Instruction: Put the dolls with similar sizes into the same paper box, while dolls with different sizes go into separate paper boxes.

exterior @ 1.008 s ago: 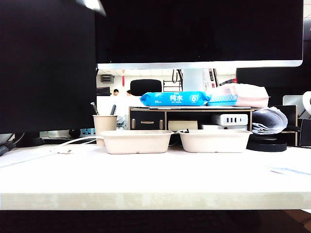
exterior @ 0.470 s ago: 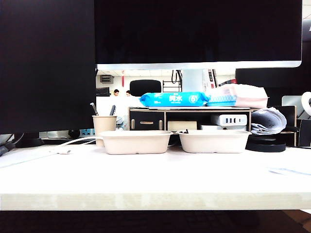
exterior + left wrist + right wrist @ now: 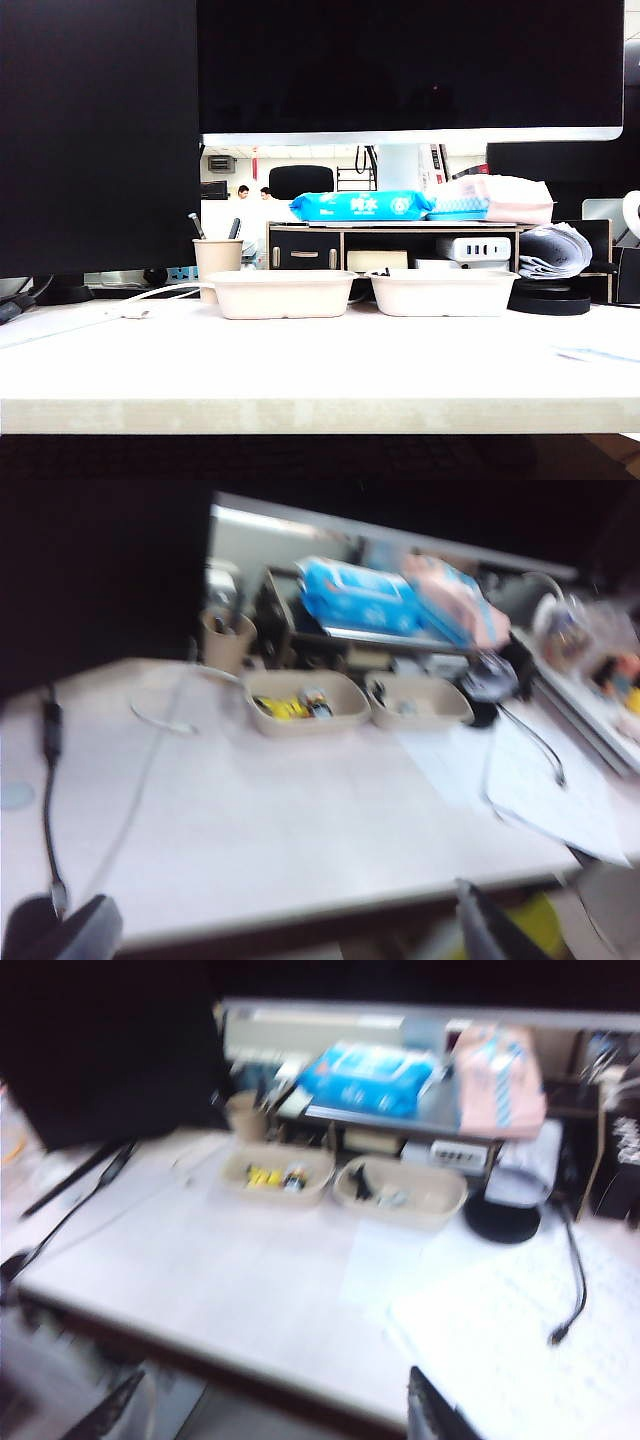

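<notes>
**Both arms held back off the table edge, dolls lying in the two trays**

The white table [image 3: 320, 370] fills the lower half of the exterior view, with dark monitors [image 3: 400, 65] standing behind it and a small shelf unit [image 3: 390, 245] under them carrying a blue wipes pack [image 3: 360, 205] and a pink pack [image 3: 495, 198]. Neither arm shows in the exterior view.

The two paper boxes sit side by side near the back of the table, just apart: the left paper box [image 3: 282, 293] beside a beige pen cup [image 3: 217, 262], and the right paper box [image 3: 443, 291] near a black round base [image 3: 550, 298].

In the blurred wrist views, the left paper box [image 3: 305, 702] holds the yellow-and-black doll [image 3: 281, 708] with the pale doll [image 3: 316, 702] just beside it. The right paper box [image 3: 400, 1194] holds the dark grey doll [image 3: 362, 1184] with a small pale blur next to it that cannot be made out.

The left gripper [image 3: 270, 930] hangs well back from the trays, over the near table edge, its two fingers spread wide at the picture's corners and nothing between them. The right gripper [image 3: 270, 1410] is likewise back past the near edge, fingers well apart and carrying nothing
</notes>
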